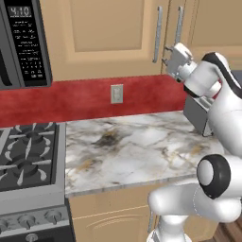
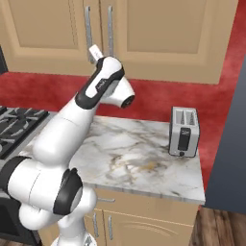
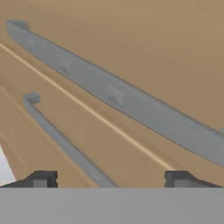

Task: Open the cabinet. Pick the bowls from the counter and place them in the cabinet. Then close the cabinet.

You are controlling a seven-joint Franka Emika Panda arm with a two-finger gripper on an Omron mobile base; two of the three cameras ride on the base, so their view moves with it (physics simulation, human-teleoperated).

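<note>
The tan wall cabinet (image 1: 104, 33) (image 2: 158, 33) has both doors shut. Its two silver bar handles (image 1: 158, 34) (image 2: 88, 31) stand side by side at the door seam. My gripper (image 1: 166, 56) (image 2: 94, 51) is raised right in front of the lower ends of these handles. It (image 3: 111, 179) is open, with nothing between the finger tips. In the hand view a thick handle (image 3: 118, 94) crosses diagonally, and a thinner one (image 3: 65, 142) runs down between the tips. The white marble counter (image 1: 137, 146) (image 2: 139, 153) lies below. The bowls are out of view.
A silver toaster (image 2: 184, 131) (image 1: 198, 116) stands at the counter's right end. The black gas stove (image 1: 28, 156) is on the left, with a microwave (image 1: 23, 42) above it. A wall outlet (image 1: 116, 93) sits on the red backsplash.
</note>
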